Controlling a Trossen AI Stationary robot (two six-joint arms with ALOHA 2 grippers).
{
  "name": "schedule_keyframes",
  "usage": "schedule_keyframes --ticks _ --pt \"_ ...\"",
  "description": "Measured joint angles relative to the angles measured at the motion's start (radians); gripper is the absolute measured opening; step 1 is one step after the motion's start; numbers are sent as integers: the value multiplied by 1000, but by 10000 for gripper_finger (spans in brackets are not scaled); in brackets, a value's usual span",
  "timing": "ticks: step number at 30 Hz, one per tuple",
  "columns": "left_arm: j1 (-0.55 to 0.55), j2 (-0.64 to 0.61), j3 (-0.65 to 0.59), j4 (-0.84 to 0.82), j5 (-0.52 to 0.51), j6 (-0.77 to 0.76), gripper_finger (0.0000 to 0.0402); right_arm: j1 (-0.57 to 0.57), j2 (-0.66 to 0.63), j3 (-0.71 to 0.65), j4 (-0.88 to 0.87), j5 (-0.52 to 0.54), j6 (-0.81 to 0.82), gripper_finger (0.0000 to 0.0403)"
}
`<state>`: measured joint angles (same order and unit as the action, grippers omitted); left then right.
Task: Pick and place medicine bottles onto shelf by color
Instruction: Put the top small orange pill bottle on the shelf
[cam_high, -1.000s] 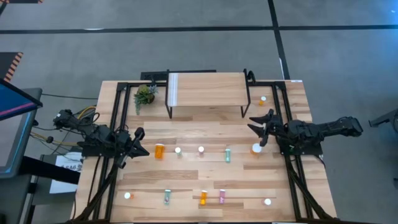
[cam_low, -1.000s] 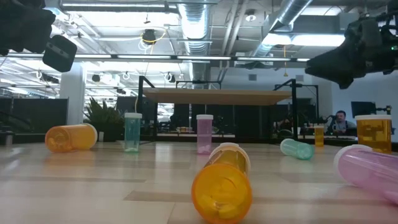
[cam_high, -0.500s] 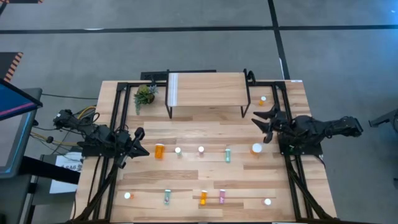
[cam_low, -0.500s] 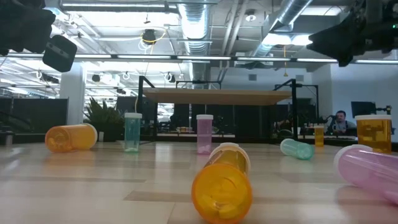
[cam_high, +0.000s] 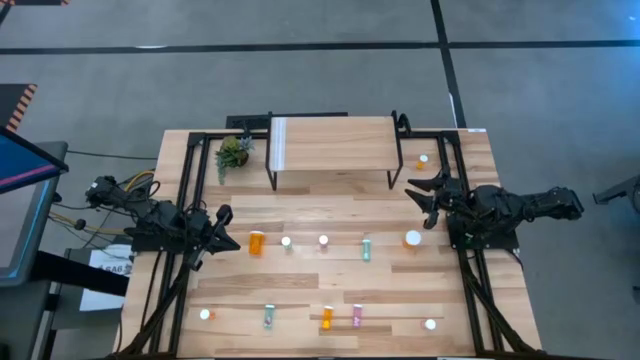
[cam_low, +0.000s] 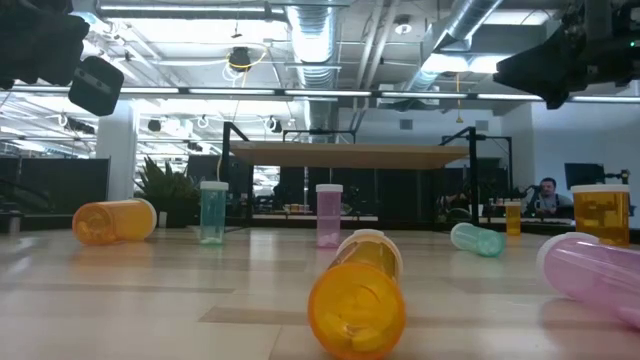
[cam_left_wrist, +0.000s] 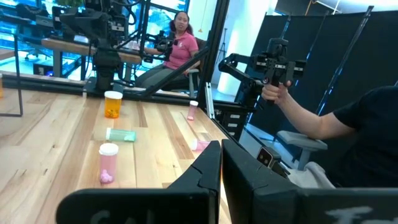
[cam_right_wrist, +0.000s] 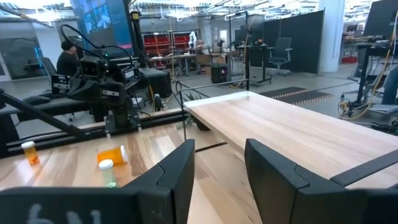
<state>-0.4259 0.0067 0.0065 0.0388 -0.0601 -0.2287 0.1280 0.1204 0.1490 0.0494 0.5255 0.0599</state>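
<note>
Seen from above, a wooden worktop with a shelf at its far edge, and no bottle on the shelf yet. A plant sits just left of the shelf.

The left tool waits in front of the shelf and out past its left end, fingers pressed together, gripping nothing.

Eleven bottles can be counted. Ten lie scattered in front of the shelf in two loose rows, and one small orange one stands beside its right legs. Two orange, two teal and one pink lie on their sides. Five show only white caps from above.

The right tool hangs just off the shelf's front right corner, raised to about the height of the shelf top. Its fingers are partly spread and nothing is between them.

The big bottle stands upright, long axis vertical, just in front of the shelf's right end. It is near the right tool, on the side away from the shelf, and lower. The level camera shows it orange. The right arm is far nearer to it than the left, so a downward reach over its cap looks likely
</note>
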Motion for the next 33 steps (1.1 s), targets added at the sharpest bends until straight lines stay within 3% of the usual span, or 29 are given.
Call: schedule_keyframes --ticks 33 --pt "0 0 0 0 0 0 0 0 -3 0 61 0 -16 163"
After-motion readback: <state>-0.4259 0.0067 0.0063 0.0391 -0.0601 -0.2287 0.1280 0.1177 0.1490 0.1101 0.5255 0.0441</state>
